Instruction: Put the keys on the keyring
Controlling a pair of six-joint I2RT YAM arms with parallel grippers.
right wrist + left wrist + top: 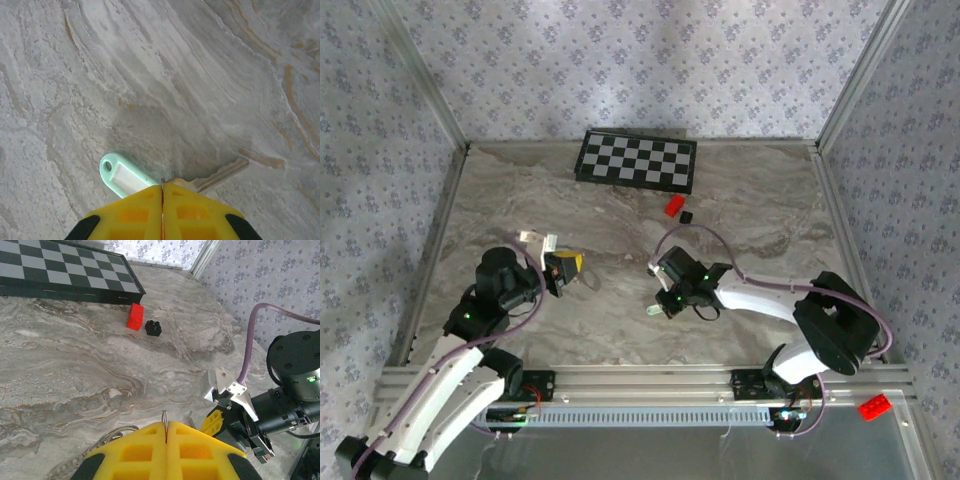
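My left gripper (166, 426) is shut on the keyring (164, 416), whose thin wire edge sticks up between the yellow pads. Its looped shadow lies on the marble at the lower left (105, 437). My right gripper (162, 186) is shut on the keys: a silvery key blade (222, 175) pokes out to the right and a mint-green tag (122, 176) to the left. In the top view the left gripper (565, 270) and right gripper (665, 300) face each other about a hand's width apart, with the pale tag (653, 311) at the right one's tip.
A small red block (674, 206) and a small black cube (687, 216) lie behind the right gripper. A folded chessboard (637, 160) rests at the back wall. Another red block (873, 406) sits on the frame rail at the front right.
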